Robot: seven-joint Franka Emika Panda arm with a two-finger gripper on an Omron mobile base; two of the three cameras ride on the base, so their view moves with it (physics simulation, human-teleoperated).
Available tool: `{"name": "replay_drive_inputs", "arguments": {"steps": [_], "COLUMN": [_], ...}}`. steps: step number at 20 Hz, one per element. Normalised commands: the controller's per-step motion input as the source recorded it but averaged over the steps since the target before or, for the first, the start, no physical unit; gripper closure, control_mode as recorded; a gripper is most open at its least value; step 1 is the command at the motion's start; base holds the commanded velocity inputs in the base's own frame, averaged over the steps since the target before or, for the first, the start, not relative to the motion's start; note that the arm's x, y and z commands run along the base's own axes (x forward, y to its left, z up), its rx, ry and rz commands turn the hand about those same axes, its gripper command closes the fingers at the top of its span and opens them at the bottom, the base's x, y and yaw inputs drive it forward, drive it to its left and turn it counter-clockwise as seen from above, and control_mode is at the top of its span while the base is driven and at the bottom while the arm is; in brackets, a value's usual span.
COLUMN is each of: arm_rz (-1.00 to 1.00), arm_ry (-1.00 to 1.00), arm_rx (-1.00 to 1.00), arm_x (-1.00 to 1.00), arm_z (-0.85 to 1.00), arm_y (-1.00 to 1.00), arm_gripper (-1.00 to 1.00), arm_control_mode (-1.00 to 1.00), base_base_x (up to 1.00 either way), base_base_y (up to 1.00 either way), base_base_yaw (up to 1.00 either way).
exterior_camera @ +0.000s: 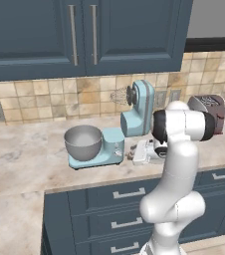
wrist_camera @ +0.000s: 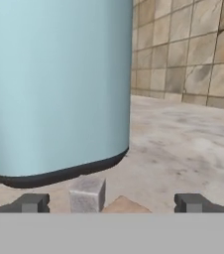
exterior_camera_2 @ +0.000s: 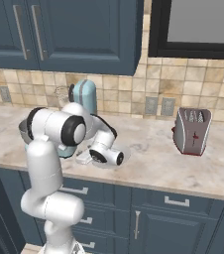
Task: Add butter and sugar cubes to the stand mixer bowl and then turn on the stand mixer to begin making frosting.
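The hand (wrist_camera: 111, 203) is seen low over the marbled desk (exterior_camera: 30, 149), released, fingertips (wrist_camera: 32, 202) spread wide with nothing gripped. A pale sugar cube (wrist_camera: 87, 194) sits on the desk between them, nearer the left tip, with a brownish one (wrist_camera: 125, 205) just beside it. The light-blue stand mixer (exterior_camera: 129, 122) is parked right behind, head tilted up, whisk (exterior_camera: 118, 95) raised. The stand mixer bowl (exterior_camera: 83, 142) rests on the mixer's base. A toaster (exterior_camera_2: 192, 130) stands well apart.
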Motion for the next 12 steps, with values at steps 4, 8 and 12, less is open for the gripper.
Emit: {"name": "replay_drive_inputs", "arguments": {"steps": [4,8,12], "arm_rz": [0.0,0.0,0.0], "arm_ry": [0.0,0.0,0.01], "arm_rx": [-0.01,0.0,-0.03], "arm_x": [0.24,0.24,0.07], "arm_z": [-0.22,-0.19,-0.28], "arm_y": [0.0,0.0,0.0], "arm_gripper": [-1.0,-1.0,-1.0], "arm_control_mode": [-1.0,-1.0,-1.0], "base_base_x": [0.0,0.0,0.0], "base_base_y": [0.0,0.0,0.0], "base_base_yaw": [0.0,0.0,0.0]}}
